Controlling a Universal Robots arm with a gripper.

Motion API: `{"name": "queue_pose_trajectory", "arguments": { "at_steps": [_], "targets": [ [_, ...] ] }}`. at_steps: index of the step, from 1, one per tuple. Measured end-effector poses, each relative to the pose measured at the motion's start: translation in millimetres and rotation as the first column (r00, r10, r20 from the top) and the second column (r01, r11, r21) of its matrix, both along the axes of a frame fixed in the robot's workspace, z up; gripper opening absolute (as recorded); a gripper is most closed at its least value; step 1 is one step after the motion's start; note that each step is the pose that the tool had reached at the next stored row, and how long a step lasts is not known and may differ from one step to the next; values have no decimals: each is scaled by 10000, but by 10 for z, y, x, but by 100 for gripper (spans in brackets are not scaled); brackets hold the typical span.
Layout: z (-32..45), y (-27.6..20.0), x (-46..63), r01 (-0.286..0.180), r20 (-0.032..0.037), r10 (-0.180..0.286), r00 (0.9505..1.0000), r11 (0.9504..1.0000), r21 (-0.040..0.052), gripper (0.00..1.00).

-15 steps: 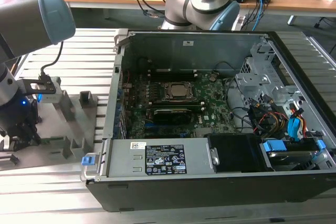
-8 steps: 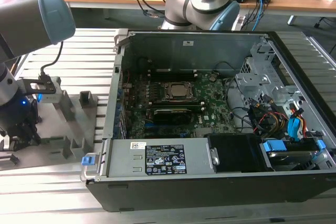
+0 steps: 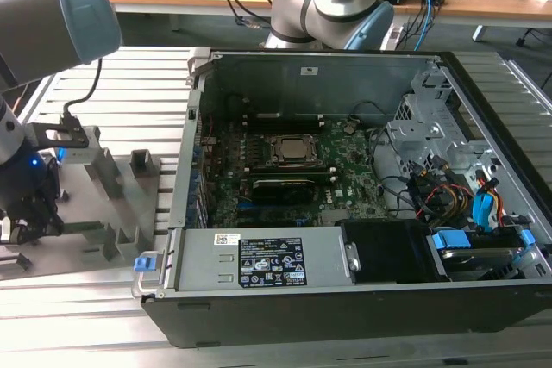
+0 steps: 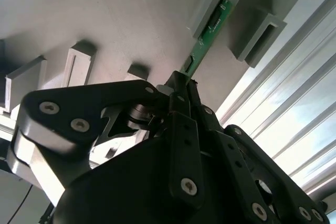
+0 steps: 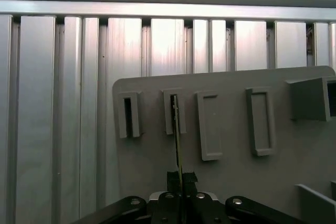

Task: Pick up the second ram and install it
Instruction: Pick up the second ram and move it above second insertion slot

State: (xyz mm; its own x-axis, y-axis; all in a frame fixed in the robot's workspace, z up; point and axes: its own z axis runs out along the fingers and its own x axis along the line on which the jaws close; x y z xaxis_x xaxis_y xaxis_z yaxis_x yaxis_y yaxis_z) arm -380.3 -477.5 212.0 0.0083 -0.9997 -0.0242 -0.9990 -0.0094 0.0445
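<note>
We see gripper (image 4: 180, 81) pinched shut on one end of second ram (image 4: 210, 24); other end apparently sits in grey holder tray (image 5: 231, 182) slot, exterior view's left of case (image 3: 302, 316). We judge stick light, stiff, fragile: hold by edges.

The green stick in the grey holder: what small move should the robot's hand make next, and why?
Probably a short, straight lift of the hand away from the grey holder tray. Its fingers look closed on one end of the second ram, whose other end sits in a slotted block of the tray, so lifting without tilting seems the way to free it cleanly.
</note>
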Motion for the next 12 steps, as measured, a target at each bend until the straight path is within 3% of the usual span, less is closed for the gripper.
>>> {"name": "queue_pose_trajectory", "arguments": {
  "at_steps": [12],
  "targets": [
    [119, 0, 0, 0, 0, 0, 10000, 10000, -1, 14]
  ]
}}
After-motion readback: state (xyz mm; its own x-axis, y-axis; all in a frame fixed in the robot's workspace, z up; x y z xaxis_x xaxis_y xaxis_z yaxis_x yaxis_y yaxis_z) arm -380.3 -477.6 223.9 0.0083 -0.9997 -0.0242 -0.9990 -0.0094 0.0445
